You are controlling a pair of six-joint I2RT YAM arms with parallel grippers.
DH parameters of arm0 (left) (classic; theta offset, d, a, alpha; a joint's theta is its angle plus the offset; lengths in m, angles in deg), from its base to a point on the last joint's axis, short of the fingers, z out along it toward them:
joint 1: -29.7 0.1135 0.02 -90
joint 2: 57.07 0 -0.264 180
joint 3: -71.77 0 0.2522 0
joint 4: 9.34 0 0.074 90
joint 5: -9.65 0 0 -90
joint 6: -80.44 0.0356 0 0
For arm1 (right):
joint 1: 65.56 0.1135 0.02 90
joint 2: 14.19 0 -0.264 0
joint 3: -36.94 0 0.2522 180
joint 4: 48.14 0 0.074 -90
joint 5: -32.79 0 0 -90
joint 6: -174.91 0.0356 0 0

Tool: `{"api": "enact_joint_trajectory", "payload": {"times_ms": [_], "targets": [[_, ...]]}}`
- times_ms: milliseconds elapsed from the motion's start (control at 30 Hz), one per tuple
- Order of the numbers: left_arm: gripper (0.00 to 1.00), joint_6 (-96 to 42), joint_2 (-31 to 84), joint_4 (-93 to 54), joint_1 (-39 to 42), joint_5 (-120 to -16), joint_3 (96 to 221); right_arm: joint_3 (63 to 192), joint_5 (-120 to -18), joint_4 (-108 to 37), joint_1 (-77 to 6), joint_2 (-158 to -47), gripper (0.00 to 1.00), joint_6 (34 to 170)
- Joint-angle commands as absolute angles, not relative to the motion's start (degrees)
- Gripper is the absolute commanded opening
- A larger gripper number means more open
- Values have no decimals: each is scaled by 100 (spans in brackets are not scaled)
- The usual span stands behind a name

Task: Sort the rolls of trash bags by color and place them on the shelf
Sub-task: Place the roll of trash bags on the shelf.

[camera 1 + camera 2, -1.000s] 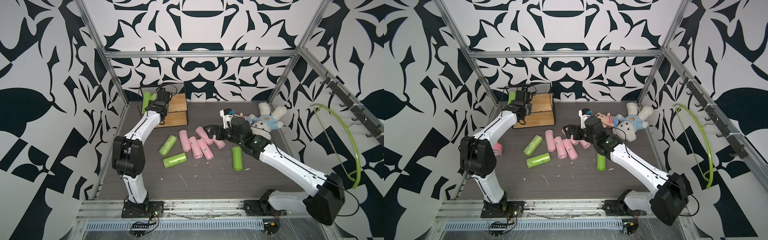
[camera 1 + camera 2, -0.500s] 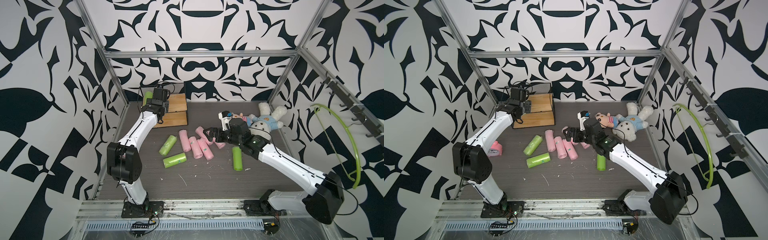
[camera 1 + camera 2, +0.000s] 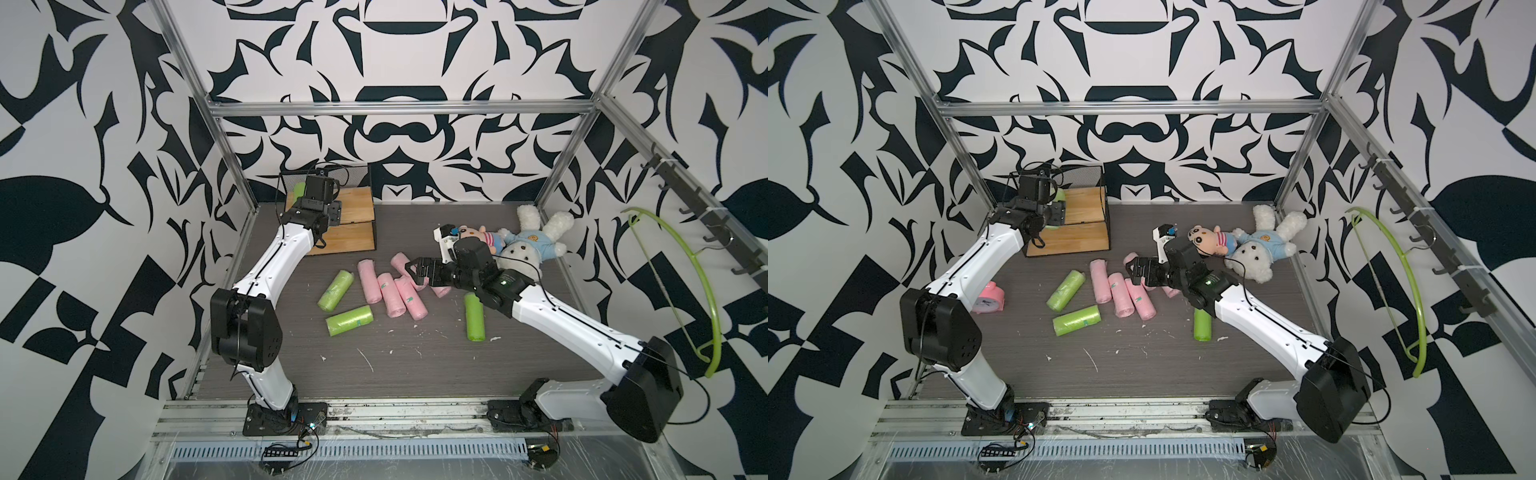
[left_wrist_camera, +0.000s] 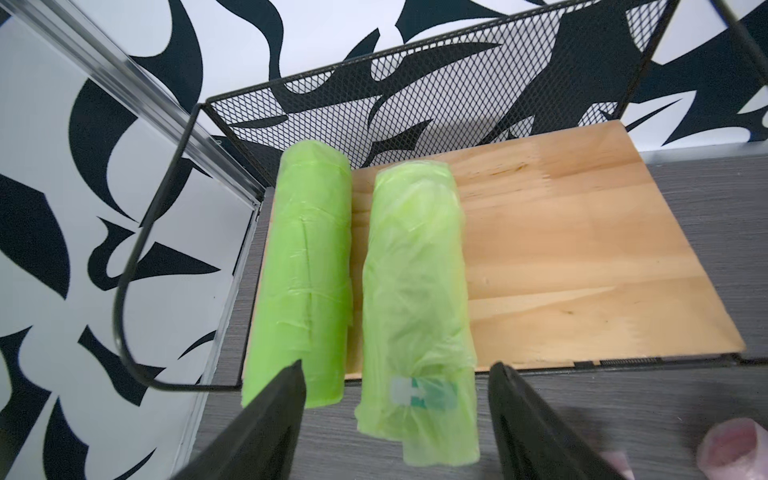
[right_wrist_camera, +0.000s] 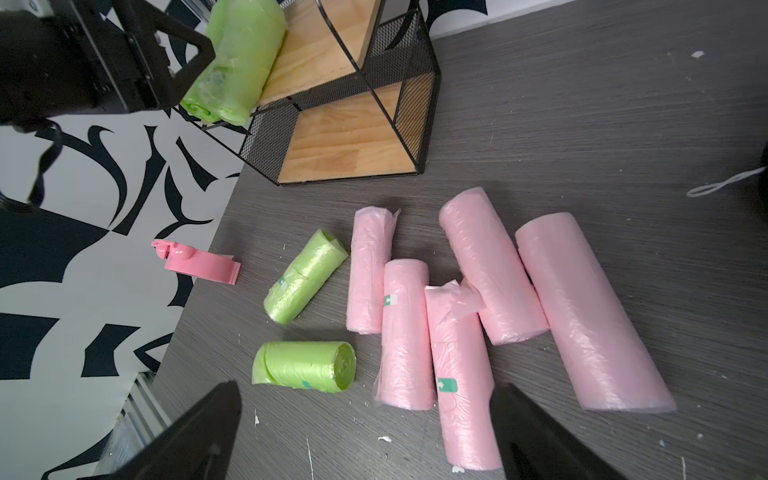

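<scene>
At the 11 o'clock corner of the surface (image 3: 415,374): the shelf (image 3: 353,205), two wooden boards, mesh back.

Top board: two rolls lying side by side. The outer green roll (image 4: 303,270) is next to the wire frame, the inner green roll (image 4: 415,282) just beside it. Both near ends overhang the front edge.

Lower board (image 5: 345,141): bare.

Left hand (image 4: 397,365): at the shelf front, spread either side of the inner green roll's near end. A gap shows on each side, so it pinches nothing.

Right hand (image 5: 365,385): spread wide, empty, hovering over the loose rolls mid-surface.

Loose on the surface: five pink rolls (image 5: 405,332), bunched, several touching. At their 9 o'clock are a slanted green roll (image 3: 336,290) and a crosswise green roll (image 3: 349,320). At their 4 o'clock is a lone green roll (image 3: 474,316), beside the right arm.

Not for sorting: pink alarm clock (image 3: 988,297) at the 9 o'clock edge; plush toys (image 3: 528,245) at 2 o'clock.

Tally, as I judge it: two of ten shelved, both green. Three green and all five pink remain, and the bare lower board looks the likely home for pink.
</scene>
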State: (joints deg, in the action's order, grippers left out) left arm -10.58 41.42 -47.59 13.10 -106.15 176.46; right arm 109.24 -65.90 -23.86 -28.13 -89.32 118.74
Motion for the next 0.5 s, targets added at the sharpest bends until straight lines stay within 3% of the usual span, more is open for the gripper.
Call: {"api": "enact_joint_trajectory", "payload": {"times_ms": [0,233,467], "targets": [[76,-984,4266,-4736,1259,-10584,17720,10976,-6687,-2422,-2736,-8927,99,11749],[76,-1115,3948,-4955,1070,-10469,17557,11049,-6622,-2176,-2500,-9070,99,11473],[77,-1798,2571,-4914,905,-9012,16280,11139,-6217,-1942,-1697,-9288,97,10672]]}}
